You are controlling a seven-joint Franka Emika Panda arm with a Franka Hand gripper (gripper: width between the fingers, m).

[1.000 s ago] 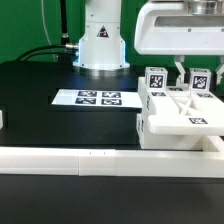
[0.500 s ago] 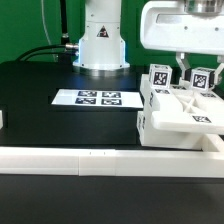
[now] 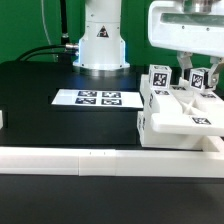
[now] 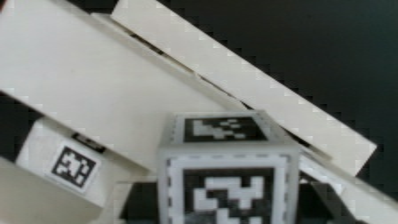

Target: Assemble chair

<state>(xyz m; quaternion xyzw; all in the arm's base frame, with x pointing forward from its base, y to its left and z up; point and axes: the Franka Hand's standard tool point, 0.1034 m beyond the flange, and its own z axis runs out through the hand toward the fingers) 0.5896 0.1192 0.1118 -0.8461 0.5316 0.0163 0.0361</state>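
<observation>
While our end effector (image 3: 197, 75) sits pinched nearly closed on a short tagged post (image 3: 201, 81) at the far side of the chair (image 3: 180, 108), we judge the main hazard to be misalignment at the joint below it. The chair, a blocky cluster of white parts, rests on the black worktop (image 3: 40, 90) at the exterior view's right, just behind the long white border rail (image 3: 80, 158) and beside the marker board (image 3: 98, 98). A second tagged post (image 3: 157, 80) stands upright on the chair, near the held one but apart from it.

From the wrist view, the held post (image 4: 226, 170) fills the foreground with its tags facing us, and the framed panels (image 4: 196, 70) of the chair lie slanted behind it. We cannot tell from either view whether the post's lower end is seated in its socket or only resting on the rim, since the fingers and the post itself hide that spot.

If we press or twist while the post is tilted, it could jam, or the force could shove the whole chair along the worktop, since nothing visible braces it except the rails on two sides. A slip of the post within the fingers is also possible, as smooth plastic gives little purchase. Releasing before it is properly seated might let it topple against the neighbouring post.
</observation>
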